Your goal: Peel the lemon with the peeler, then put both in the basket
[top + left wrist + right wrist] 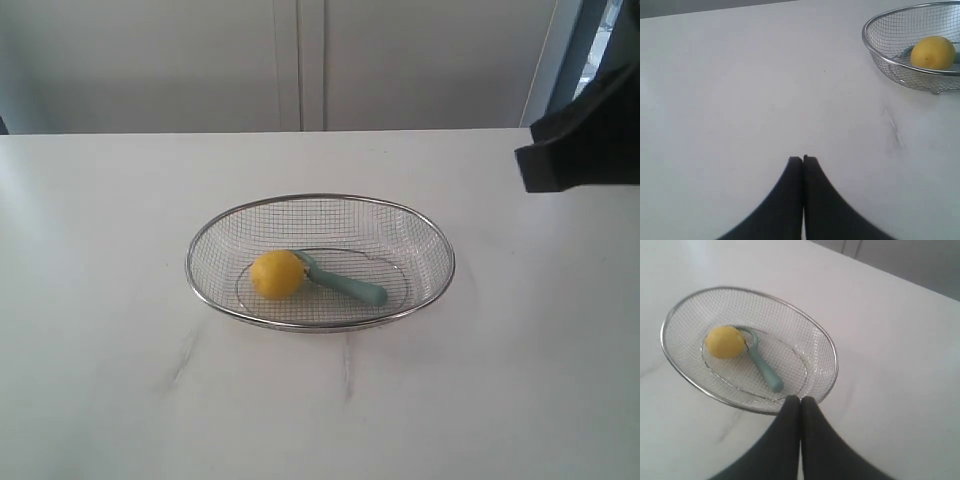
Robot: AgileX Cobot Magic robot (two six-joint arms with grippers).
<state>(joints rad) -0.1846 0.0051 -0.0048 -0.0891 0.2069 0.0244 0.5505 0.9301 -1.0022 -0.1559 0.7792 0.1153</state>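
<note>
The lemon (277,274) lies in the basket (322,196), left of its middle in the exterior view, on the mesh floor. The peeler (345,282) lies there too. Its forked head is against the lemon and partly hidden behind it, and its handle points away to the right and toward the near rim. So the peeler's long axis runs slantwise across the basket floor. The basket's own long axis runs left to right.

The basket stands near the middle of a white table (120,380), whose top shows a few faint grey streaks (185,355) in front of the basket. Behind the table is a pale wall of flat panels (300,60) with a narrow upright seam.

The left gripper (803,159) hangs over bare table, well apart from the basket, its fingers pressed together on nothing. The right gripper (800,399) is also pressed together and empty; in the right wrist view its tips line up with the basket's rim. A dark part of the right arm (585,140) shows at the exterior view's right edge.
</note>
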